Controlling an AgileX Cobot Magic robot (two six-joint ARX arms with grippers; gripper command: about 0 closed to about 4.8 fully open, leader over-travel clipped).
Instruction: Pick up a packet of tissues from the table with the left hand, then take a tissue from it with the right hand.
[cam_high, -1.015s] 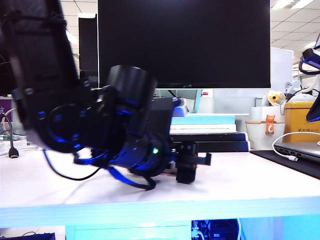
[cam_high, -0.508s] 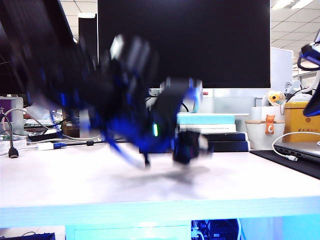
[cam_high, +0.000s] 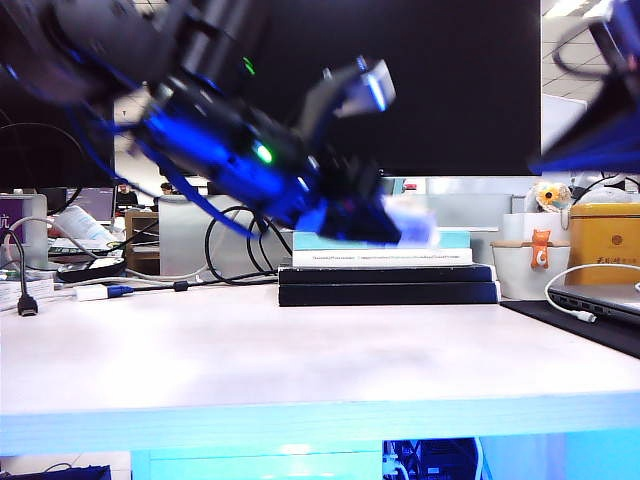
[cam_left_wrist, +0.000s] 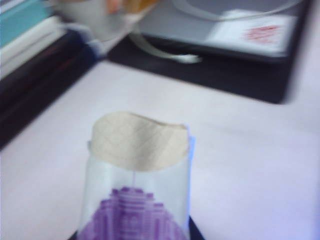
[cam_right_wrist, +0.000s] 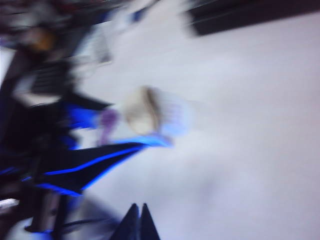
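Above table (cam_high: 300, 350), all views show tissue (cam_left_wrist: 139, 141).

You see the packet of tissues (cam_left_wrist: 135, 205): clear-white with a purple stepped patch, and above the patch the tissue (cam_left_wrist: 139, 141), beige with quilted diamonds, over the whitish counter (cam_left_wrist: 240, 165).

Stacked books (cam_high: 388, 270), dark monitor (cam_high: 400, 85), laptop (cam_high: 600, 300)

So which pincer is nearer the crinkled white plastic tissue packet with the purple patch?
Left. The left pincer holds the packet raised above the table. The right pincer, shut, hangs apart from it, pointing toward the packet's tissue end.
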